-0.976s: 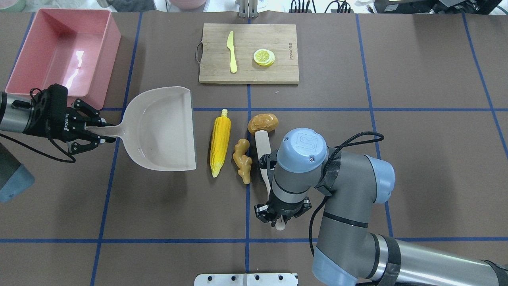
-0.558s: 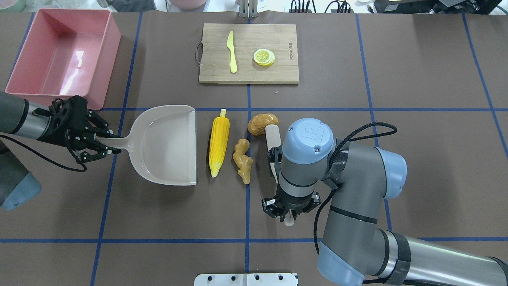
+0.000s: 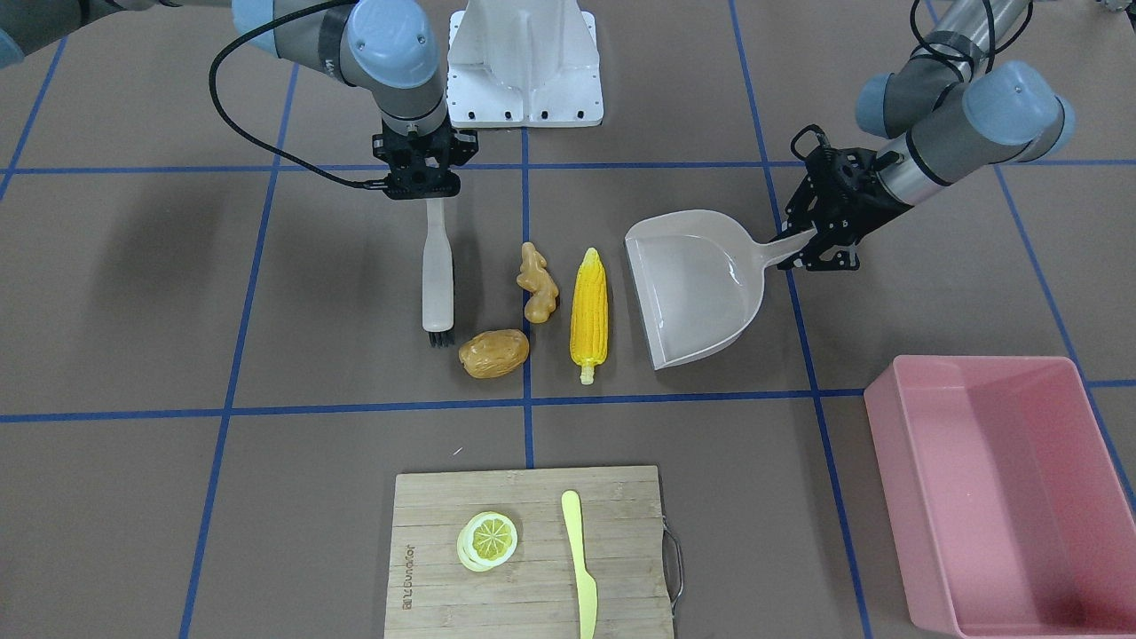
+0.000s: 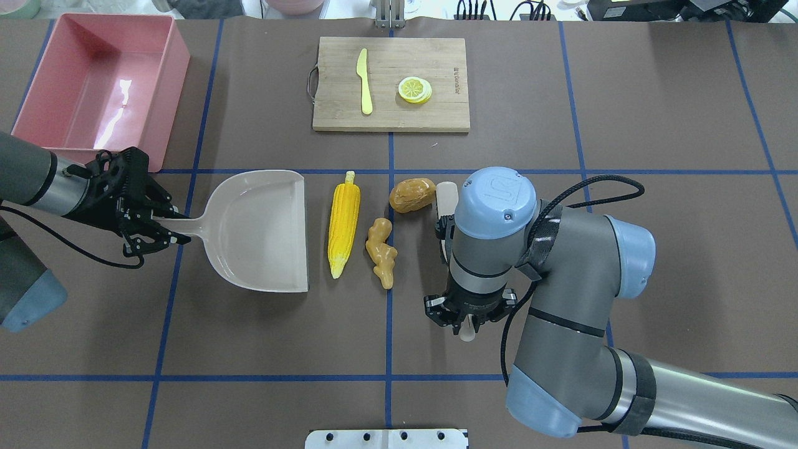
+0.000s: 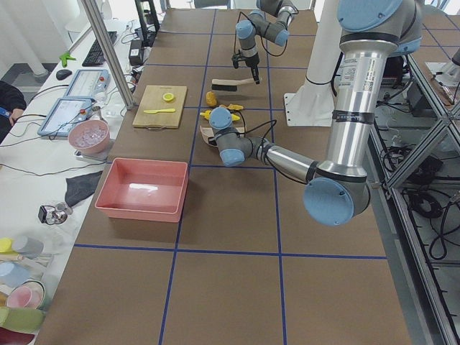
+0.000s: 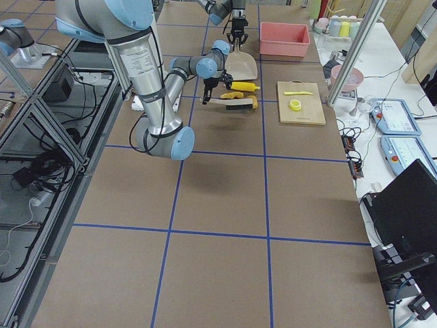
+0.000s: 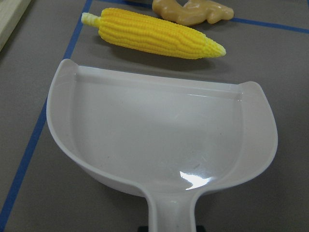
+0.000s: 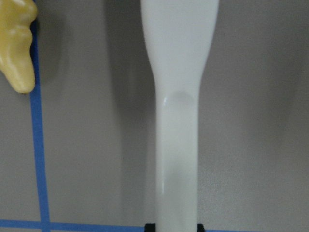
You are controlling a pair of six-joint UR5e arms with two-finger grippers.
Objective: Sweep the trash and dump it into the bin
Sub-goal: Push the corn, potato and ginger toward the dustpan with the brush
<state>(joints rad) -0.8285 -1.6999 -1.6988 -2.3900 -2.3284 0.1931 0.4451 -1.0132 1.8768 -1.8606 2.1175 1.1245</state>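
The left gripper clenched the dustpan handle; the right gripper clamped the brush handle. The corn, ginger and potato lay between their fingers, the pink bin just beyond the left fingers. "UR" marked the right arm's joint cap

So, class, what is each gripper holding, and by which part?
The left gripper holds the dustpan by the end of its handle; the right gripper holds the brush near the end of its handle.

Grey arms, lt-blue caps, UR logo
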